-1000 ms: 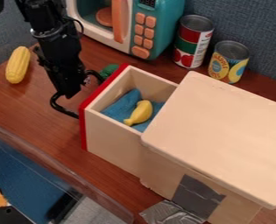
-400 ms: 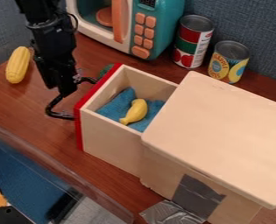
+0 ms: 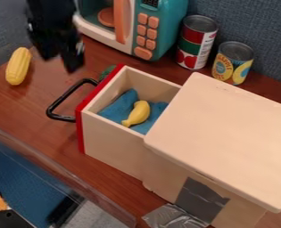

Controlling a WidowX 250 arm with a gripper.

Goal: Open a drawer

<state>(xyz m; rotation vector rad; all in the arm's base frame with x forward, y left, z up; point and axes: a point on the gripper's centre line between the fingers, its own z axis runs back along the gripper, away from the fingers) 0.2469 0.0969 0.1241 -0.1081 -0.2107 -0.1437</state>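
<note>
Above and behind the black handle [image 3: 64, 99], apart from it, is the black gripper [image 3: 64, 62] at the upper left, blurred, so its finger spacing is unclear. The drawer [image 3: 111, 138], pale wood with a red front, stands pulled out to the left of its wooden cabinet [image 3: 220, 129]. Inside the drawer a yellow banana [image 3: 137, 113] lies on a blue cloth [image 3: 117, 108]. The handle is fully uncovered on the drawer's left face.
A toy microwave [image 3: 166, 26] stands at the back, with two cans [image 3: 196, 42] to its right. Yellow corn [image 3: 18, 66] lies at the left, and a green object [image 3: 107, 72] sits behind the drawer. A clear-walled bin [image 3: 77, 182] occupies the lower left.
The drawer first slid slightly farther left with its banana and cloth. Since then the gripper has risen away from the handle, and the drawer has stayed put.
</note>
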